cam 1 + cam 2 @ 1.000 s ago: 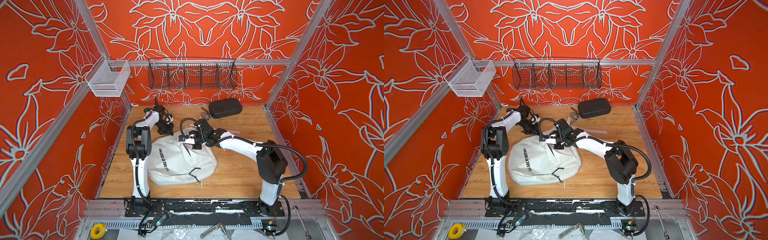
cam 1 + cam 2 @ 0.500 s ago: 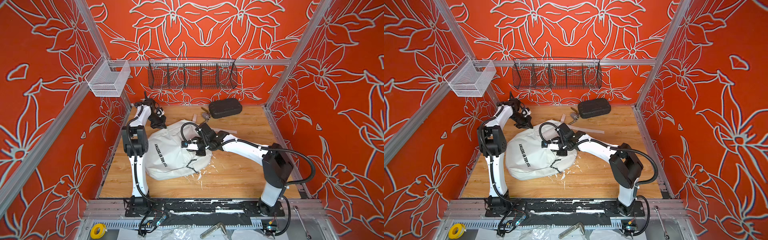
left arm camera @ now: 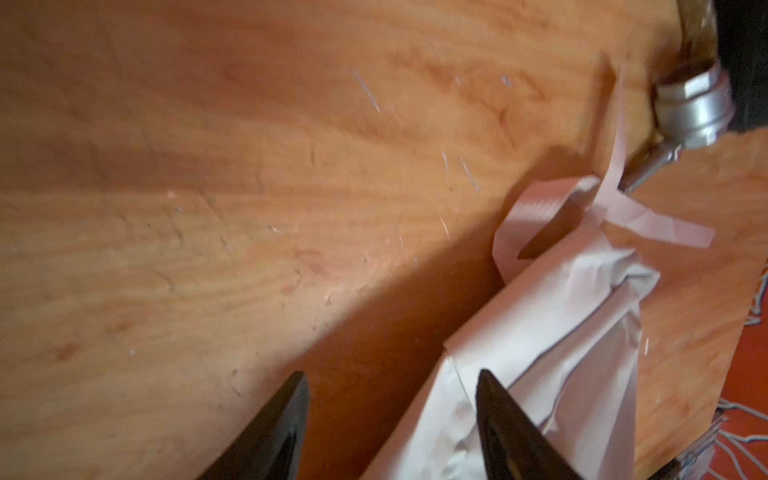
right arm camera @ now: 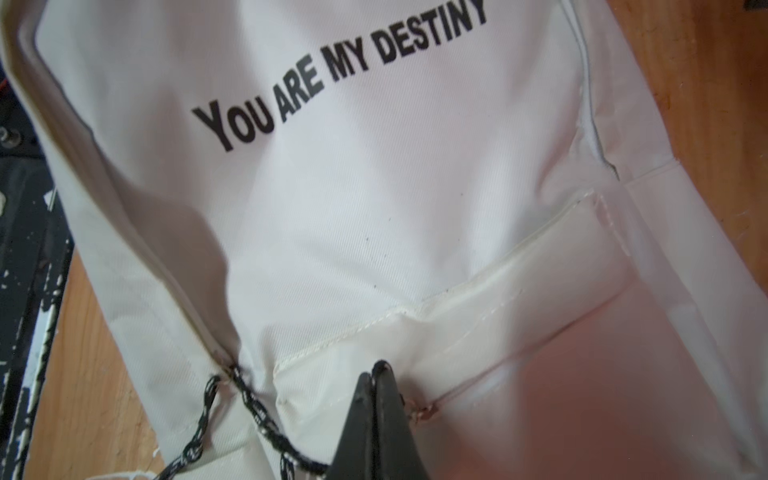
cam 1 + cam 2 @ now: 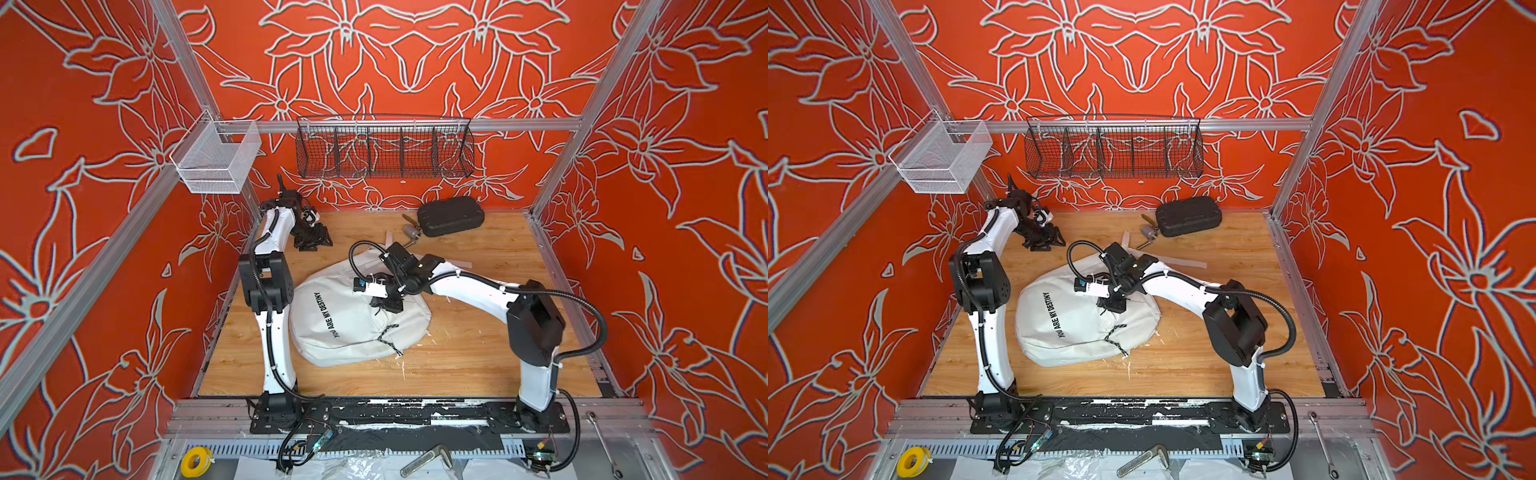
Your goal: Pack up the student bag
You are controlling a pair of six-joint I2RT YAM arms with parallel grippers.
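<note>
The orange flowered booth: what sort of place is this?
Likely a robot test cell: left arm and right arm bolted to a base rail, aluminium frame holding printed walls, student bag laid out.

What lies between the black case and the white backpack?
A small silver metal fitting and a loose strap end of the white backpack, on the wood; both top views show them.

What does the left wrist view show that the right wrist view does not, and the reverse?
Only the left wrist view: the open left pincer, loose flat white straps and a silver metal fitting.
Only the right wrist view: the shut right pincer, the black "YOU ARE MY DESTINY" print, the stitched front pocket and a black-and-white zipper cord.
Both: the large white fabric backpack lying on the brown wooden tabletop.
</note>
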